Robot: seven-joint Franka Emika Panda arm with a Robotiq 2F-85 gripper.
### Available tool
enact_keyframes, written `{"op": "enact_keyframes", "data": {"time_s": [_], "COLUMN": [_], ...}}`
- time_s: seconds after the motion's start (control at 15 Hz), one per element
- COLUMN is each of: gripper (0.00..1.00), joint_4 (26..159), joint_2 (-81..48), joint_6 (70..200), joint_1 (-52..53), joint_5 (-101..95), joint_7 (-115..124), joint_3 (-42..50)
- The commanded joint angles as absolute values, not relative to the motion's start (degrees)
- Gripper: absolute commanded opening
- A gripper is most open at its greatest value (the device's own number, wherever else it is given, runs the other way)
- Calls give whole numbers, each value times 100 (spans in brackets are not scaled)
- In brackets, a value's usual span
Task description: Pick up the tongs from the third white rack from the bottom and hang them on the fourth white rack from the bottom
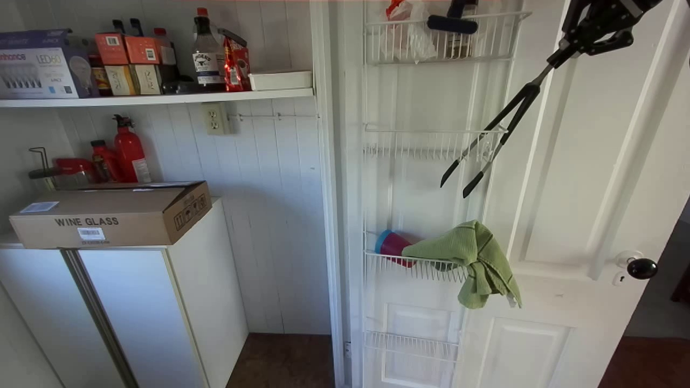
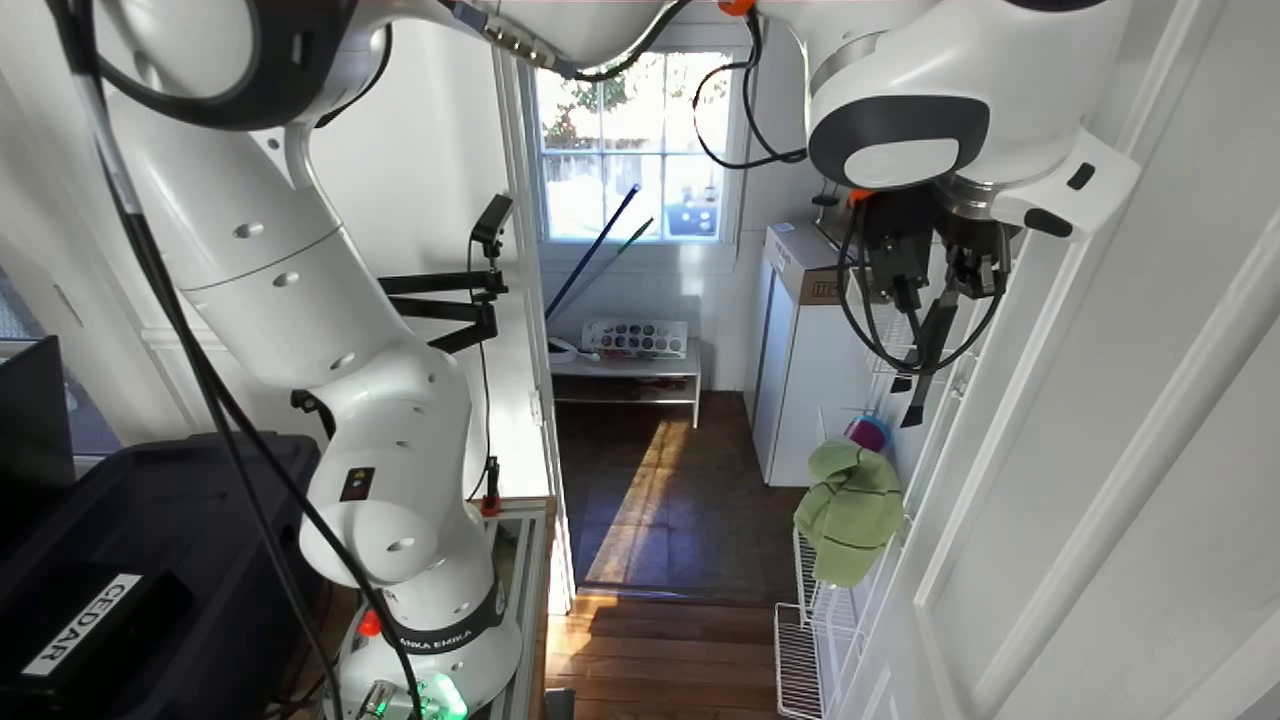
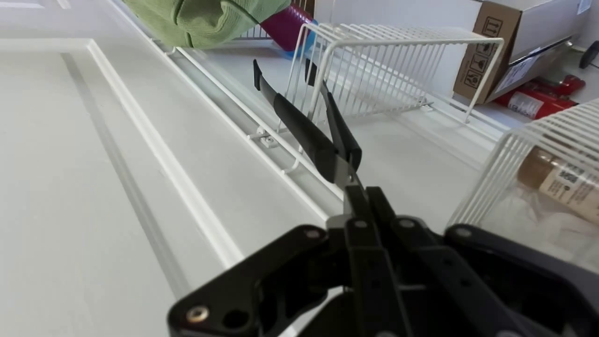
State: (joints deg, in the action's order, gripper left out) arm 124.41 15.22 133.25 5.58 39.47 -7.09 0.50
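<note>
The black tongs (image 1: 530, 94) hang from my gripper (image 1: 560, 54) at their joined end, tilted down, with the two arms spread apart. In the wrist view my gripper (image 3: 367, 194) is shut on the joined end of the tongs (image 3: 304, 133). The spread arms overlap the open end of the third white rack (image 1: 420, 143). I cannot tell whether one arm is inside that rack, which also shows in the wrist view (image 3: 416, 42). The fourth white rack (image 1: 501, 40) is above and holds a plastic bag and a jar. It is at right in the wrist view (image 3: 482, 187).
A lower rack holds a purple cup (image 1: 393, 245) and a green towel (image 1: 480, 258) that hangs over its front. The bottom rack (image 1: 412, 345) is below. The door (image 1: 560, 215) with its black knob (image 1: 641, 268) is beside the racks. A dark brush-like object (image 1: 453, 24) hangs at the fourth rack.
</note>
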Motion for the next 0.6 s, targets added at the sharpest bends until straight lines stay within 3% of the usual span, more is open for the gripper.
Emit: {"op": "enact_keyframes", "data": {"time_s": [0.0,0.53], "gripper": [1,1], "joint_4": [12227,11991], "joint_2": [1708,1915], "joint_6": [12993,12623], "joint_1": [558,422], "joint_5": [4060,3890], "joint_7": [-713,-647], "joint_3": [114,231]}}
